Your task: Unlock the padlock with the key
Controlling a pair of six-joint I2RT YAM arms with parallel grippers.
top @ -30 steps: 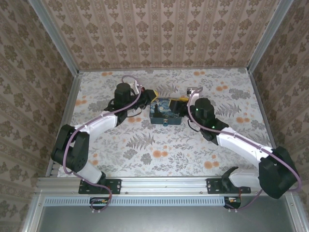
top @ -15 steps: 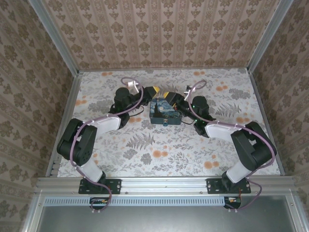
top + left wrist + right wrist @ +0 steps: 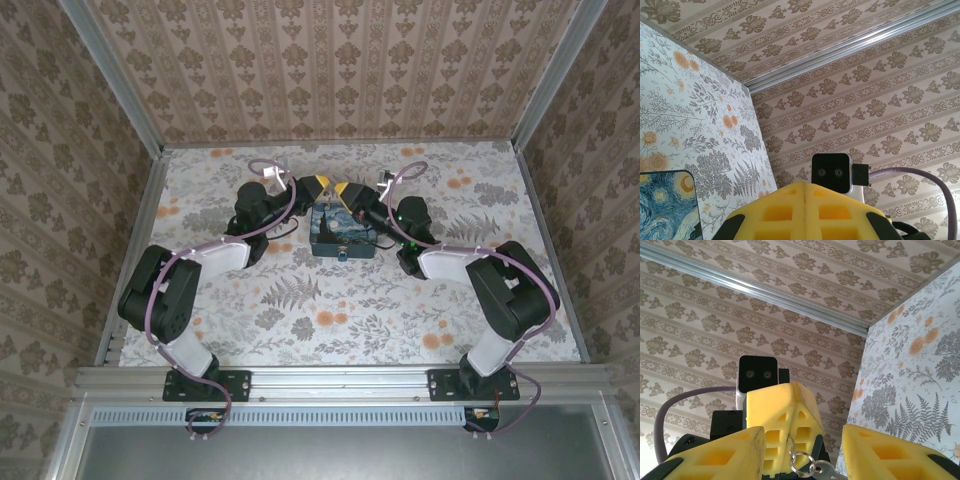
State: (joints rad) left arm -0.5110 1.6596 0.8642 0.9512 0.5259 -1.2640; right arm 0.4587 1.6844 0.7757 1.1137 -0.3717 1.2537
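Blue box [image 3: 345, 230] shut, padlock [image 3: 343, 257] on front, left gripper [image 3: 318, 186] holds key [image 3: 824, 470]

Top cam: both arms reach in over the floral table [image 3: 300, 325], elbows folded out to the sides. The left arm [image 3: 210, 256] comes from the left and the right arm [image 3: 470, 266] from the right. Left gripper [image 3: 318, 186] and right gripper [image 3: 347, 192] meet nose to nose over the far edge of the Starry Night box [image 3: 343, 237], yellow fingertips touching or nearly so. Left fingers read as pressed together; right finger gap is not readable from here. The box sits flat mid-table between the wrists. A tiny dark padlock [image 3: 343, 257] sits at the box's near edge, too small for detail. Purple cables loop over both wrists. Patterned walls on three sides, aluminium rail [image 3: 330, 382] along the near edge.
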